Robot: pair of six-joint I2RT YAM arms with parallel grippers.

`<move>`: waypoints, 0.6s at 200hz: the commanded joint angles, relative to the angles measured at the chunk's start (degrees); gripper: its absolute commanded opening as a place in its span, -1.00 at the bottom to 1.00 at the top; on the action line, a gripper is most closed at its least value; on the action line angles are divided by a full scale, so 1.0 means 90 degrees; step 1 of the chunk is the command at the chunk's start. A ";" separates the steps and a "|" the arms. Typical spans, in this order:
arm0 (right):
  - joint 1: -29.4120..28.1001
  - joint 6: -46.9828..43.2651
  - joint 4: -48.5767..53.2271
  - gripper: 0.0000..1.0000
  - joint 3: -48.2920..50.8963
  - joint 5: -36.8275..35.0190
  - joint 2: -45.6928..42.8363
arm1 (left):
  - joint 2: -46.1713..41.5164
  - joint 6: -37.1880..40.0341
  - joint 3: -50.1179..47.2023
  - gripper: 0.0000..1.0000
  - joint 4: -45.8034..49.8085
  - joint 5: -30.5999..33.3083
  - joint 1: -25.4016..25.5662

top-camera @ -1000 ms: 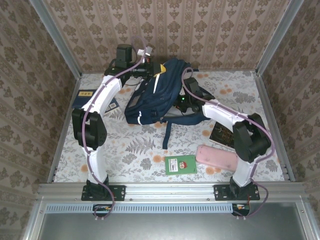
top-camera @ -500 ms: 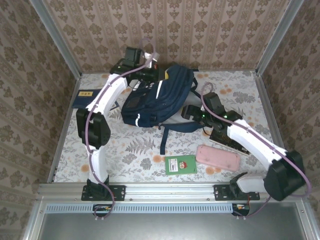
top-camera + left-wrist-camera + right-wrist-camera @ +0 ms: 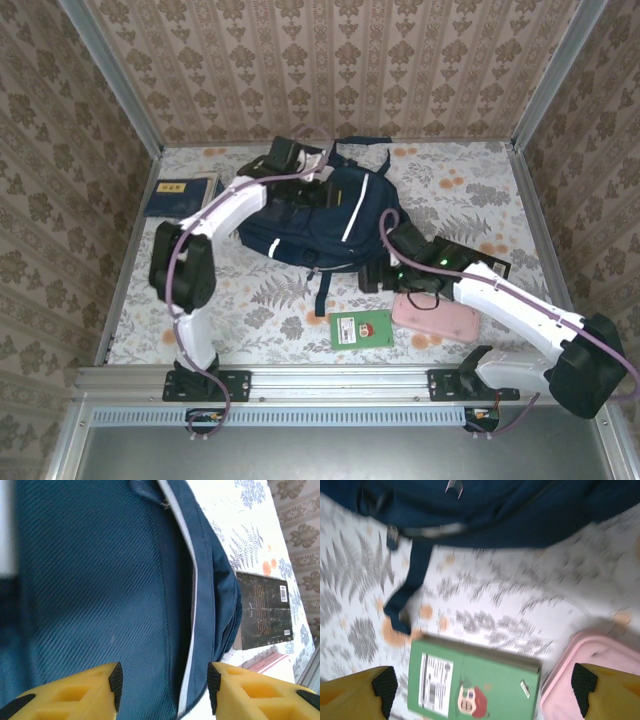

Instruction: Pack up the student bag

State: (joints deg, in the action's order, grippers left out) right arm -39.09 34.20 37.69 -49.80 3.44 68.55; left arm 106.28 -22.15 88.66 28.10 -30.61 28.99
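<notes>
While beside student bag (image 3: 330, 215), green book (image 3: 361, 329).

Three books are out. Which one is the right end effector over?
The green book, beside the pink case, right below the right end effector. The black book lies farther right, the navy book far left.

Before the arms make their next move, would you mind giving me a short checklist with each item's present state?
1. Left gripper open, gripping nothing, above the student bag: ok.
2. Right gripper open and empty: ok.
3. Right gripper lined up over the green book: ok.
4. Bag's opening unzipped for loading: cannot tell.
5. Everything packed: not ok; green book, pink case, black book and navy book lie on the table.
</notes>
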 commanded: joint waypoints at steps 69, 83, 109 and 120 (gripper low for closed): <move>-0.0887 0.1024 -0.0130 0.86 0.1437 0.0842 -0.0148 | -0.2739 -0.1819 -0.4298 0.06 -0.1940 -0.0893 0.0636; -0.0919 0.1198 -0.0312 0.85 0.1724 0.0976 -0.0279 | -0.2832 -0.1946 -0.4635 0.11 -0.1978 -0.0799 0.1028; -0.0922 0.1346 -0.0629 0.87 0.2070 0.0996 -0.0478 | -0.2693 -0.2162 -0.5080 0.14 -0.2265 -0.0796 0.1525; -0.0919 0.1364 -0.0731 0.88 0.2114 0.1012 -0.0429 | -0.2567 -0.2299 -0.5217 0.15 -0.2418 -0.0883 0.1568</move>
State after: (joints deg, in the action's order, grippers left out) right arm -47.13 43.79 33.93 -33.56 10.70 64.23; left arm 82.85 -39.18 43.81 11.07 -36.56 42.09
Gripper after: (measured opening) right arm 0.934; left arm 0.570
